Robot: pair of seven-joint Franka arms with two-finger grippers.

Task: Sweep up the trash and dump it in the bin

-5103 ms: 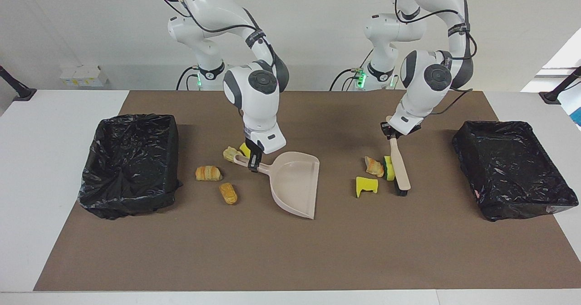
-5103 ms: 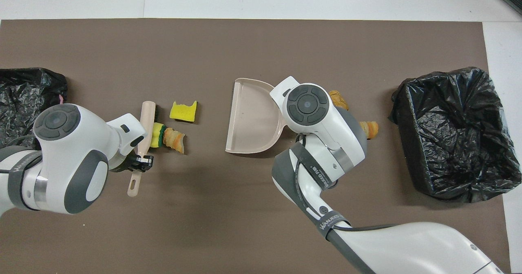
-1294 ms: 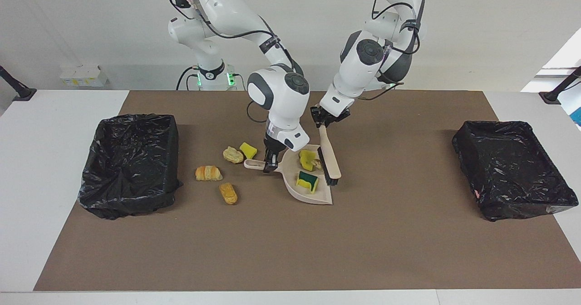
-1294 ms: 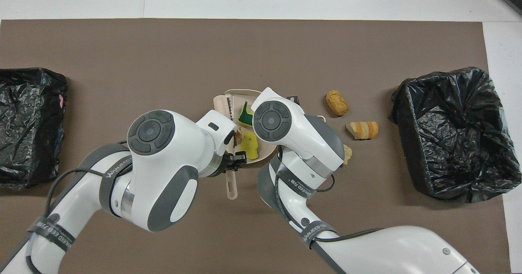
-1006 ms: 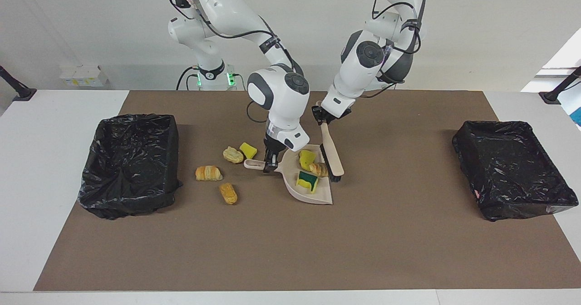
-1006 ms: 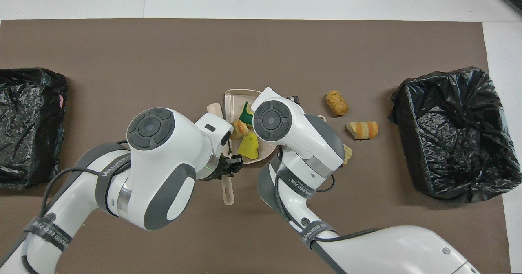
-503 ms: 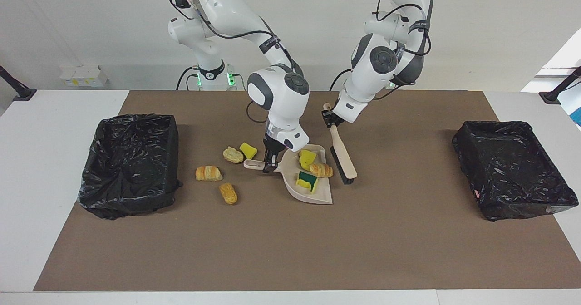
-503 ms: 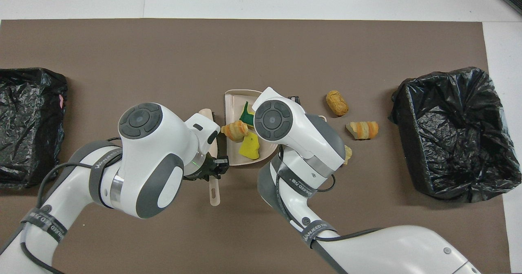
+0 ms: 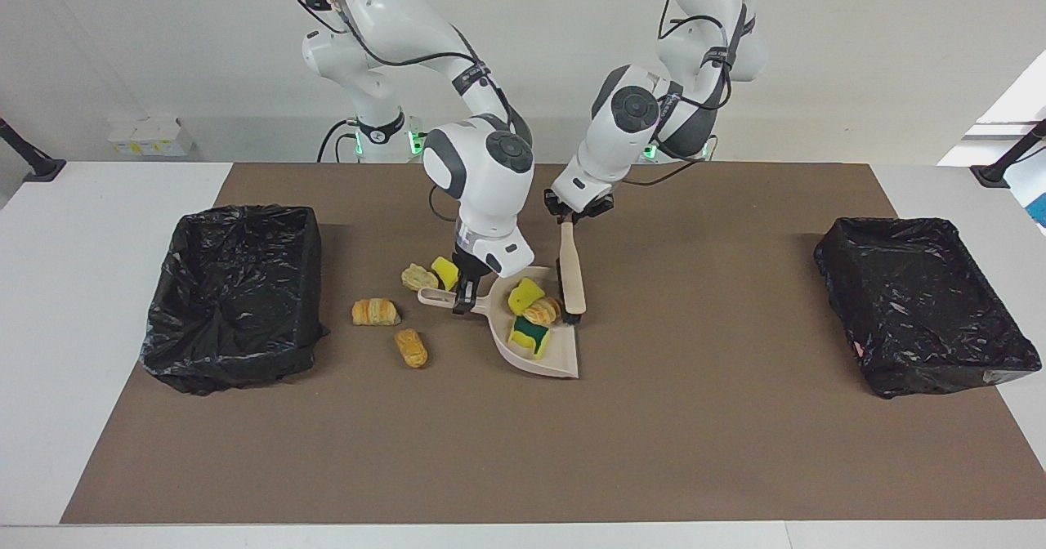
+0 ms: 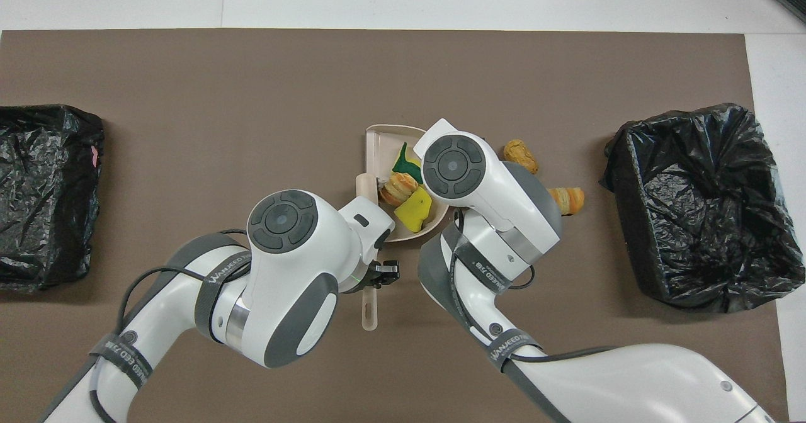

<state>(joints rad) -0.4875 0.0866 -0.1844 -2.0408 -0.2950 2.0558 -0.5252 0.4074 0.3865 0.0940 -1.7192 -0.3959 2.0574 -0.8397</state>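
My right gripper (image 9: 462, 297) is shut on the handle of the beige dustpan (image 9: 547, 361), which lies mid-mat. Three pieces of trash lie in the pan: a yellow chunk (image 9: 523, 294), a croissant bit (image 9: 541, 310) and a yellow-green sponge piece (image 9: 529, 335). My left gripper (image 9: 568, 216) is shut on the beige brush (image 9: 571, 275), whose bristles stand at the pan's open mouth beside the croissant bit. Several loose pieces lie on the mat toward the right arm's end: a pastry bit (image 9: 419, 276), a yellow chunk (image 9: 445, 271), a croissant (image 9: 375, 312) and a bread bit (image 9: 410, 347).
A black-lined bin (image 9: 233, 296) stands at the right arm's end of the mat, and another black-lined bin (image 9: 923, 304) at the left arm's end. In the overhead view both arms cover much of the dustpan (image 10: 378, 143).
Three pieces were swept from the mat into the dustpan. In the last half second the brush swung back to the pan's mouth, and the pan shifted a little toward the right arm's end.
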